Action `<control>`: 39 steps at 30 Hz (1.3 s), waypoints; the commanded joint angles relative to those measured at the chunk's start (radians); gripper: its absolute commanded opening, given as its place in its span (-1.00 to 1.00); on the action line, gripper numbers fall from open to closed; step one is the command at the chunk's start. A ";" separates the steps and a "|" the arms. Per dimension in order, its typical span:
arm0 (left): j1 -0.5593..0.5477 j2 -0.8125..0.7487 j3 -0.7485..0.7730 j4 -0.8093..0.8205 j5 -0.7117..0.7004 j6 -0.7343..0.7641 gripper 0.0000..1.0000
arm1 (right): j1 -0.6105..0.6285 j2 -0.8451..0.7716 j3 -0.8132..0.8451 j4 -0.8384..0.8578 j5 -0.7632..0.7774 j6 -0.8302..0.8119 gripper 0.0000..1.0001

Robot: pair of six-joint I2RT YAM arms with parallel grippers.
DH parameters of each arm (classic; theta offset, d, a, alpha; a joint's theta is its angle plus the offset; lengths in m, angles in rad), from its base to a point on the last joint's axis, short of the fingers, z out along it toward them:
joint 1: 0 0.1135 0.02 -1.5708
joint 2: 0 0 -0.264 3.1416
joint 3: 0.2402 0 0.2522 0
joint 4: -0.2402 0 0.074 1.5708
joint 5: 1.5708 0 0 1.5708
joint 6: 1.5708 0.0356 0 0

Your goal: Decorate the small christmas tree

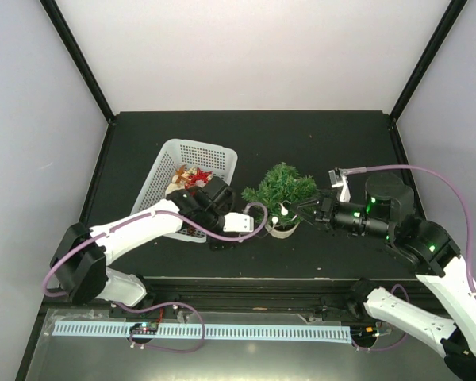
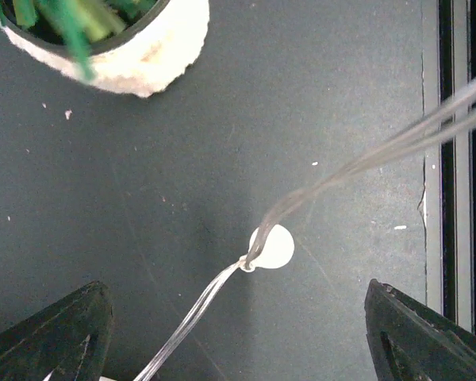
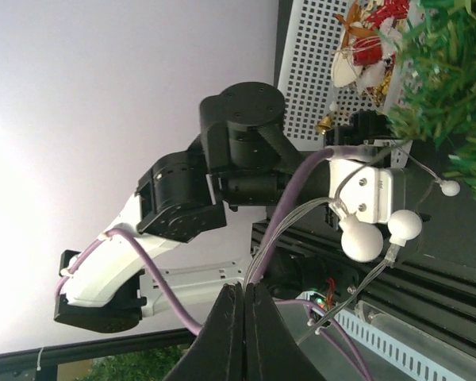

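L pincer (image 2: pixel 234 321) wide open above white ball (image 2: pixel 273 246) on clear string (image 2: pixel 365 163), hanging in air near pot (image 2: pixel 147 63). R pincer (image 3: pixel 243 305) shut tight beside small christmas tree (image 1: pixel 284 184).

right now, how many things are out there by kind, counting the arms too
small christmas tree: 1
white mesh basket: 1
light string: 1
robot arms: 2 (left arm, right arm)
ornaments in the basket: too jumbled to count
total: 5, ornaments aside

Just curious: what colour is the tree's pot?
The pot is whitish, clearest in the left wrist view.
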 commanded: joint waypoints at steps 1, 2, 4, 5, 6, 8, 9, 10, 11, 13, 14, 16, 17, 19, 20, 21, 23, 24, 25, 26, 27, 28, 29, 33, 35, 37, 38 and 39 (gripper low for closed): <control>0.025 -0.007 -0.018 0.026 -0.012 0.064 0.71 | -0.010 0.003 0.045 0.008 -0.023 -0.010 -0.98; 0.034 -0.007 -0.020 0.025 -0.015 0.071 0.68 | -0.009 0.004 0.047 0.007 -0.024 -0.012 -0.98; 0.049 -0.002 -0.016 0.023 -0.017 0.077 0.56 | -0.009 0.004 0.048 0.007 -0.024 -0.012 -0.98; 0.056 0.000 -0.012 0.022 -0.017 0.079 0.47 | -0.010 0.005 0.047 0.009 -0.025 -0.012 -0.98; 0.061 0.002 -0.008 0.022 -0.018 0.080 0.36 | -0.009 0.004 0.045 0.011 -0.025 -0.013 -0.98; 0.067 0.004 0.002 0.021 -0.020 0.080 0.17 | -0.009 0.004 0.042 0.015 -0.025 -0.012 -0.98; 0.068 0.004 0.009 0.020 -0.022 0.079 0.07 | -0.011 0.005 0.041 0.017 -0.026 -0.012 -0.98; 0.070 0.004 0.015 0.021 -0.022 0.077 -0.02 | -0.011 0.005 0.040 0.019 -0.027 -0.012 -0.98; 0.071 0.004 0.022 0.021 -0.024 0.076 -0.14 | -0.011 0.007 0.040 0.021 -0.027 -0.012 -0.98; 0.075 0.002 0.032 0.016 -0.026 0.076 -0.48 | -0.012 0.010 0.040 0.024 -0.028 -0.014 -0.98; 0.075 0.001 0.038 0.010 -0.028 0.075 -0.71 | -0.013 0.010 0.040 0.025 -0.029 -0.014 -0.98; 0.077 -0.007 0.050 -0.006 -0.032 0.078 -0.96 | -0.013 0.013 0.039 0.027 -0.028 -0.016 -0.98; 0.078 -0.015 0.054 -0.016 -0.029 0.081 -0.97 | -0.012 0.013 0.037 0.027 -0.028 -0.018 -0.98; 0.081 -0.042 0.062 -0.041 -0.024 0.089 -0.97 | -0.016 0.013 0.032 0.026 -0.027 -0.022 -0.98; 0.080 -0.058 0.072 -0.059 -0.019 0.094 -0.97 | -0.021 0.012 0.028 0.027 -0.028 -0.022 -0.98; 0.082 -0.078 0.081 -0.077 -0.008 0.099 -0.97 | -0.025 0.010 0.023 0.030 -0.030 -0.021 -0.98; 0.083 -0.126 0.107 -0.119 0.012 0.103 -0.97 | -0.036 0.005 0.013 0.029 -0.028 -0.023 -0.98; 0.084 -0.163 0.119 -0.136 0.023 0.103 -0.97 | -0.044 0.000 0.007 0.029 -0.032 -0.023 -0.98; 0.083 -0.191 0.131 -0.153 0.038 0.105 -0.97 | -0.055 -0.006 -0.001 0.032 -0.040 -0.023 -0.98; 0.084 -0.218 0.145 -0.172 0.052 0.106 -0.97 | -0.065 -0.013 -0.012 0.037 -0.046 -0.021 -0.98; 0.084 -0.245 0.161 -0.194 0.066 0.107 -0.97 | -0.074 -0.023 -0.023 0.041 -0.053 -0.020 -0.98; 0.084 -0.267 0.177 -0.211 0.078 0.102 -0.97 | -0.080 -0.034 -0.039 0.046 -0.057 -0.019 -0.98; 0.084 -0.289 0.192 -0.228 0.087 0.095 -0.97 | -0.083 -0.042 -0.050 0.048 -0.061 -0.018 -0.98; 0.084 -0.371 0.238 -0.285 0.123 0.081 -0.97 | -0.084 -0.074 -0.094 0.071 -0.106 -0.028 -0.98; 0.084 -0.403 0.243 -0.296 0.134 0.083 -0.97 | -0.085 -0.099 -0.111 0.062 -0.113 -0.041 -0.98; 0.084 -0.426 0.242 -0.300 0.138 0.086 -0.97 | -0.085 -0.118 -0.142 0.075 -0.150 -0.049 -0.98; 0.084 -0.431 0.240 -0.301 0.136 0.089 -0.97 | -0.085 -0.129 -0.158 0.089 -0.177 -0.053 -0.98; 0.084 -0.435 0.239 -0.303 0.133 0.090 -0.97 | -0.085 -0.138 -0.167 0.096 -0.195 -0.059 -0.98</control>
